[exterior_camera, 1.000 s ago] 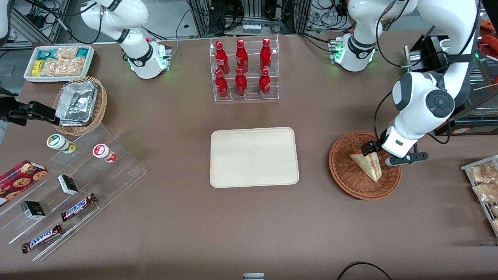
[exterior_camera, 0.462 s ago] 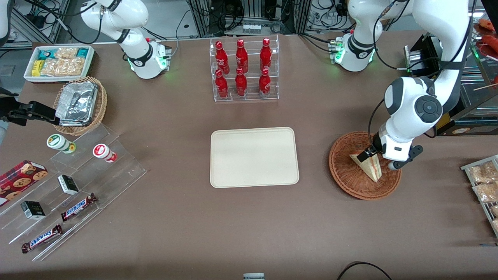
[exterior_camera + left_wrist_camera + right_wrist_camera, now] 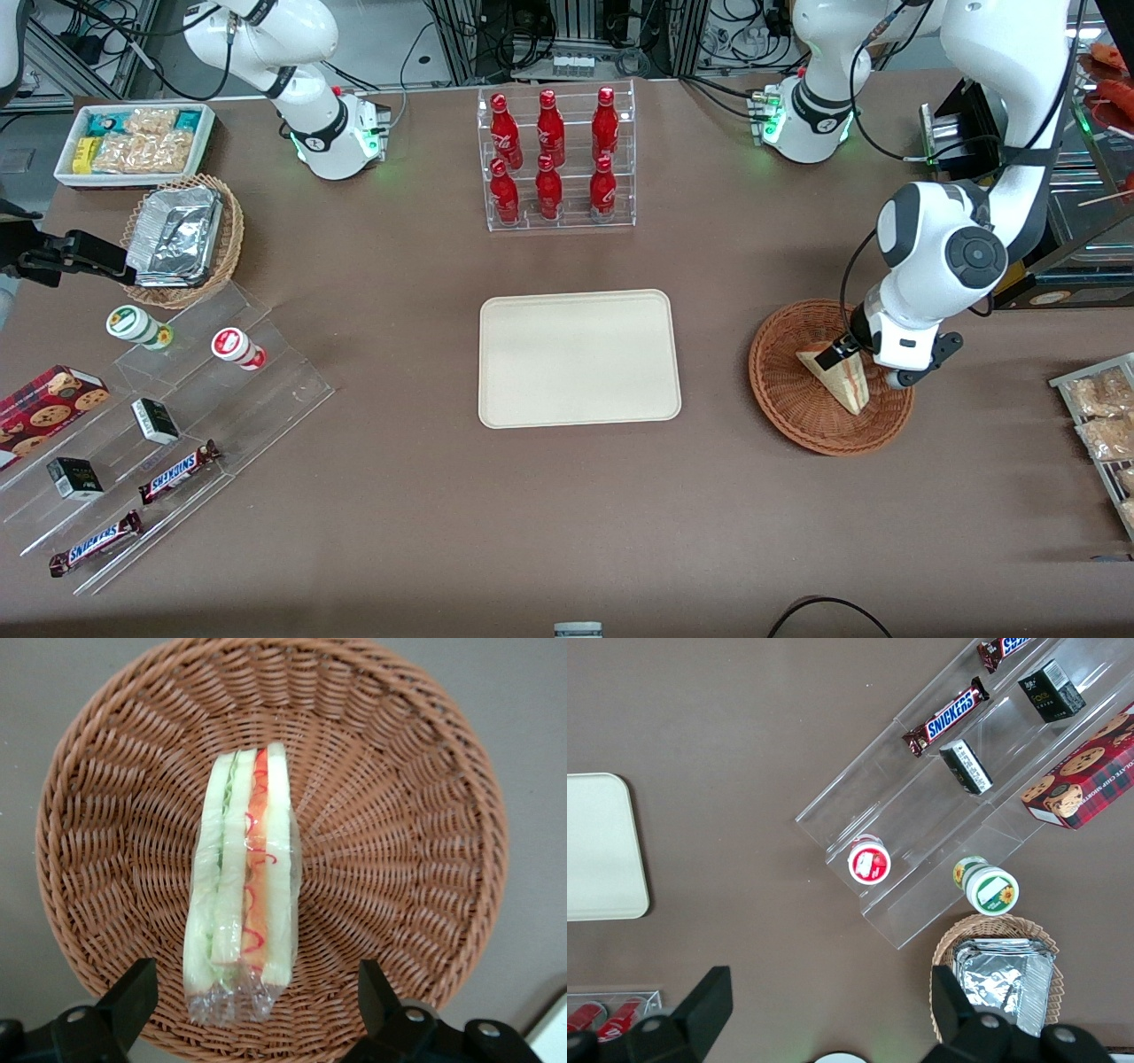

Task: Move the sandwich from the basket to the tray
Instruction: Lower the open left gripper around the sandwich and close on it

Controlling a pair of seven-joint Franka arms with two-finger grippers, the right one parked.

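The hand (image 3: 257,992) hangs directly above the sandwich (image 3: 241,890), fingers (image 3: 133,992) spread wide to either side, not touching it. The sandwich lies in the basket (image 3: 784,399), near the surface's working-arm edge.

A robotics lab staged as a snack shop: at the top of the front view, cabled equipment racks (image 3: 567,35) rise above a brown table (image 3: 567,514) with bottle rack (image 3: 556,159) at top centre and clear tiered shelves (image 3: 168,425) lower left. The gripper (image 3: 864,359) hovers over the basket (image 3: 788,390).
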